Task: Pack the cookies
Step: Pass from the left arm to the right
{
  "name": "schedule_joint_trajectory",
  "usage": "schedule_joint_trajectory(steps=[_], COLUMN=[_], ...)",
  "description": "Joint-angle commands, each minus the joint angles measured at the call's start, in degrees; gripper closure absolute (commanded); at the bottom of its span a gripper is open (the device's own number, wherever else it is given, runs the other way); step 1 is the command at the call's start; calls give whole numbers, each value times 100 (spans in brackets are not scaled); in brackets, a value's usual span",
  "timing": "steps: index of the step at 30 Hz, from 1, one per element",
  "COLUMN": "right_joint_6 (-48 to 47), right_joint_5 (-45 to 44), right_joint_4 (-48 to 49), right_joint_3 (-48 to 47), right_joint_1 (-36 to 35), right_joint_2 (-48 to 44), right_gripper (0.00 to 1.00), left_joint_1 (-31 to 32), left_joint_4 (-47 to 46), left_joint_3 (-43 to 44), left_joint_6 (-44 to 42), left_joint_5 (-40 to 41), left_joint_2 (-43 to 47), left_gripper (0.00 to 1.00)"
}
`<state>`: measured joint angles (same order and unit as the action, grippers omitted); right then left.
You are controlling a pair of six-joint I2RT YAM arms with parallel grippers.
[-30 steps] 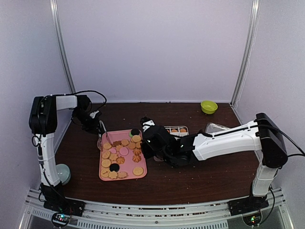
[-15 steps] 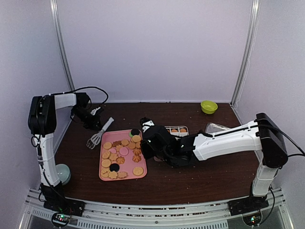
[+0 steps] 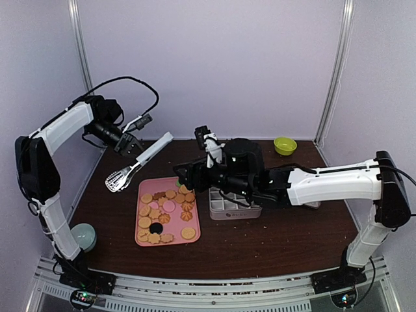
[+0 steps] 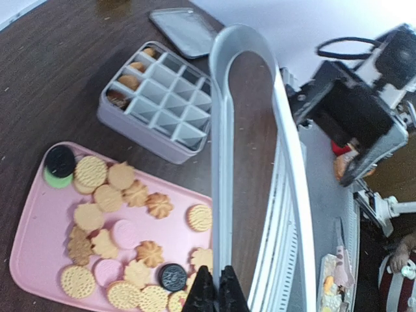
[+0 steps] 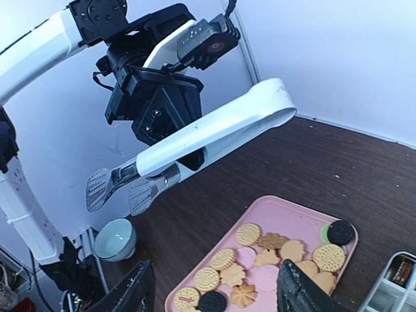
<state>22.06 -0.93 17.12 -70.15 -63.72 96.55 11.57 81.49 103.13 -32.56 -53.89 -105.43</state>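
Many cookies (image 3: 164, 211), mostly golden rounds and flowers with a few pink and black, lie on a pink tray (image 3: 174, 224). They also show in the left wrist view (image 4: 117, 221) and the right wrist view (image 5: 266, 260). My left gripper (image 3: 133, 145) is raised above the table's left side. It is shut (image 4: 216, 294) on white-handled metal tongs (image 3: 140, 159), whose tips hang left of the tray. My right gripper (image 3: 187, 173) hovers above the tray's far right corner, open and empty (image 5: 214, 296). A grey compartment box (image 3: 234, 204) holds a few cookies (image 4: 130, 73) in its far cells.
A green bowl (image 3: 284, 145) sits at the back right. A pale bowl (image 3: 84, 235) sits at the front left edge, also in the right wrist view (image 5: 116, 238). A flat lid (image 4: 188, 29) lies beyond the box. The tongs (image 5: 208, 130) hang between both arms.
My left arm lifted the tongs off the table and swung them up and right. My right arm rose and pulled back, uncovering the grey box.
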Motion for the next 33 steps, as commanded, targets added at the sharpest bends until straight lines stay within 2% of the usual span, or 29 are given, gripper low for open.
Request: schedule_joint_trajectory(steps=[1,4,8,14,19,25,31,33], right_joint_6=[78,328,668,780,964,1061,1232,1350], right_joint_5=[856,1205,1594,1529,1498,1319,1261,1330], right_joint_4=[837,1345,2176,2116,2348,2466,2844,2965], right_joint_3=[-153,-161,-122,-388,-541,-723,-808,-860], right_joint_1=[-13,14,11,16,15,12,41,59], right_joint_2=[49,137,248,418,589,823,948,976], right_gripper=[38,44,46,57,61,76,95,97], left_joint_1=[249,525,680,749,845,889,969,1016], left_joint_4=[1335,1332,1337,1343,1334,1335,1334,1334], left_joint_3=[327,241,235,312,198,120,-70,-163], left_joint_6=[-1098,-1303,-1169,-1060,-1051,-1025,-1086,-1115], left_joint_5=[-1098,-1066,-1224,-1405,-1426,-1461,-1439,-1405], left_joint_2=[266,606,722,887,1004,1108,1185,1190], left_gripper=[100,100,100,100,100,100,100,100])
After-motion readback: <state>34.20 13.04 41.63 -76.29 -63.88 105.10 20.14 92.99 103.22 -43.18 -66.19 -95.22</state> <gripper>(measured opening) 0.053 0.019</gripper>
